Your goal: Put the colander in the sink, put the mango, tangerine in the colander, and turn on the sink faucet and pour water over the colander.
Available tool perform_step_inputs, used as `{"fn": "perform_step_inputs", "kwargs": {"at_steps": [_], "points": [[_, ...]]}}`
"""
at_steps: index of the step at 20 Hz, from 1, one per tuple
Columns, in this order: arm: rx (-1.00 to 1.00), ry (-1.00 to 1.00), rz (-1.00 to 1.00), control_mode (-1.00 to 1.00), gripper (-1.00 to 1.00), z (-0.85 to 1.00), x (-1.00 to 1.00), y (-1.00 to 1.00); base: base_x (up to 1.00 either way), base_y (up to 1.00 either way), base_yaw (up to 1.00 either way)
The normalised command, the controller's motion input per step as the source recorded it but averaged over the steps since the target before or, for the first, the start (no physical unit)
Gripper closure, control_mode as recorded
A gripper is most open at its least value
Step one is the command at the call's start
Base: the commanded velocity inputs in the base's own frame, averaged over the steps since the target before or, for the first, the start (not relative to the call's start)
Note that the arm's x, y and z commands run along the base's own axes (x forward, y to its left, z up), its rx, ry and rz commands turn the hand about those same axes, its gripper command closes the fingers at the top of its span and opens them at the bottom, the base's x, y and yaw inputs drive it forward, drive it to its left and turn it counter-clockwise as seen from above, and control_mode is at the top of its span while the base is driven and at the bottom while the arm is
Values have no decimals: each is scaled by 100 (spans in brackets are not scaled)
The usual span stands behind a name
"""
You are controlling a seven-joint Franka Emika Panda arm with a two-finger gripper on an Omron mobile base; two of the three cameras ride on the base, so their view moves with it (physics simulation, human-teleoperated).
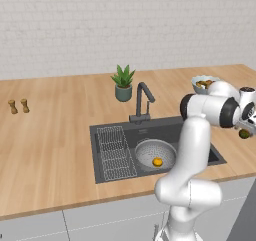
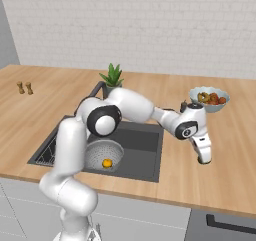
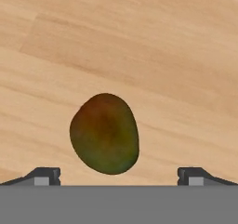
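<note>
While fingers (image 3: 119, 176) spread, mango (image 3: 104, 133) lengthwise between

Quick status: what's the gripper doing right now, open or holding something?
Gripper: open, holding nothing; fingertips spread wide on either side of the mango, which lies on the wooden counter.

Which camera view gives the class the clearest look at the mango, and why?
The hand view: the mango lies large and whole on the wooden counter, between the open hand's fingertips. In the left base view it is a small dark spot beside the arm. In the right base view the hand covers it.
</note>
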Motion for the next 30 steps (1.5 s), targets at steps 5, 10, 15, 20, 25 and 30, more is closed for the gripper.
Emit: {"fn": "perform_step_inputs", "kwargs": {"at_steps": [5, 10, 15, 20, 25, 30], "points": [[0, 0, 0, -100, -100, -25, 14, -19, 0, 0, 0], [0, 0, 0, -100, -100, -20, 11, -11, 0, 0, 0], [0, 0, 0, -100, -100, -21, 8, -2, 0, 0, 0], [0, 0, 0, -100, 100, -21, 13, 0, 0, 0, 0], [0, 0, 1, -100, 100, -21, 2, -1, 0, 0, 0], [0, -5, 9, -100, 100, -2, -22, 16, 0, 0, 0]]}}
